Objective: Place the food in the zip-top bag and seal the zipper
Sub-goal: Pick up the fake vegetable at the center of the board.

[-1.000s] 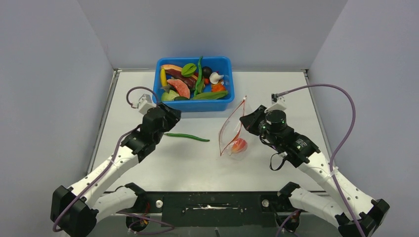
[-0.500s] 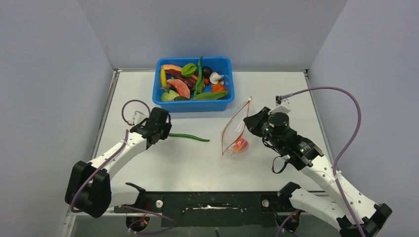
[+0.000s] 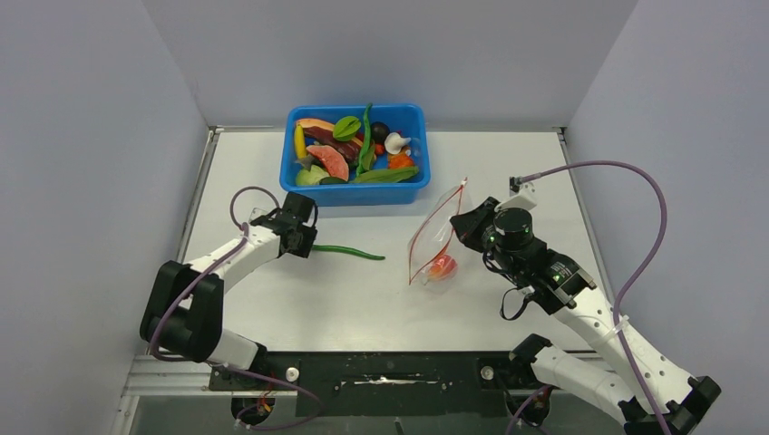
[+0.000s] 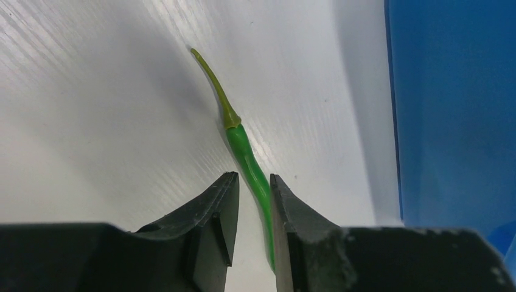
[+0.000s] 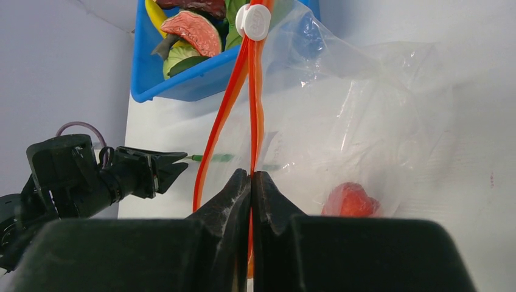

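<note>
A long green pod [image 3: 345, 251] lies on the table, left of the zip-top bag [image 3: 433, 240]. My left gripper [image 3: 308, 245] sits low at the pod's left end. In the left wrist view the pod [image 4: 243, 149] runs below the narrowly open jaws of my left gripper [image 4: 254, 176]; it touches neither finger yet. My right gripper [image 3: 458, 225] is shut on the bag's red-orange zipper strip [image 5: 255, 91] and holds the mouth open and upright. A red fruit [image 5: 350, 199] lies inside the bag. The slider tab [image 5: 254, 22] sits at the strip's far end.
The blue tub [image 3: 354, 192] stands at the back centre, holding several toy foods: papaya slice, banana, green pods, leaves. Grey walls close in the left, right and back sides.
My left arm has folded back and its gripper has come down to the pod's left end, the jaws still just above it. My right gripper has shifted slightly right with the bag.
</note>
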`<state>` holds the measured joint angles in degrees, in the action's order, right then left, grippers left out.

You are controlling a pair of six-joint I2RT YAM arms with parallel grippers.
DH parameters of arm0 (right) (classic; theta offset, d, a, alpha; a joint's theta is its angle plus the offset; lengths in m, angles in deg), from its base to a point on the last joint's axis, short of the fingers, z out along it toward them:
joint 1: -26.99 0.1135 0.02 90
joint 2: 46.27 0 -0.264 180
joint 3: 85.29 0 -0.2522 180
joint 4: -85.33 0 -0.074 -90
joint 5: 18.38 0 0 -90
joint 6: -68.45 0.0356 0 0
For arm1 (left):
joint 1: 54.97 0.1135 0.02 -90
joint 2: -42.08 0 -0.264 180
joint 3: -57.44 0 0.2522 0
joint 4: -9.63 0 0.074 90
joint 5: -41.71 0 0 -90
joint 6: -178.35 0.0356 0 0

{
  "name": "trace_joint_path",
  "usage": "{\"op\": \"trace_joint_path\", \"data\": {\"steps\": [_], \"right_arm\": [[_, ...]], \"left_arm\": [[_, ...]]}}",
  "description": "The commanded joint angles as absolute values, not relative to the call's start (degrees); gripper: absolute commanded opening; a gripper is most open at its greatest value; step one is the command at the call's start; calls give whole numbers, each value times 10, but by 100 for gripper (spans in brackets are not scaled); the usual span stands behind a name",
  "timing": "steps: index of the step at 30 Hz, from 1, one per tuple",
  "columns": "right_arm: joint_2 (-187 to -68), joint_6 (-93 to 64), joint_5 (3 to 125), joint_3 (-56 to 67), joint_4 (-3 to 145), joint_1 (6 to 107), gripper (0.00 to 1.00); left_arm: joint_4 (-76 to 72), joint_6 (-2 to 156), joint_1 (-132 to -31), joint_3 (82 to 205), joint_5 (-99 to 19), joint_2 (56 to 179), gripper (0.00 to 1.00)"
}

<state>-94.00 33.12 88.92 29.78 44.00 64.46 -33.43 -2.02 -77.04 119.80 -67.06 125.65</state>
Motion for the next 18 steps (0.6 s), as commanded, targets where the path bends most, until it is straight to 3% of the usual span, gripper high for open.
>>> {"op": "trace_joint_path", "data": {"steps": [1, 18], "right_arm": [[-925, 334, 912, 291, 453, 642, 0], [-931, 333, 918, 287, 451, 641, 0]], "left_arm": [[-321, -12, -766, 1222, -681, 1266, 25], [-282, 20, -752, 1230, -664, 1326, 27]]}}
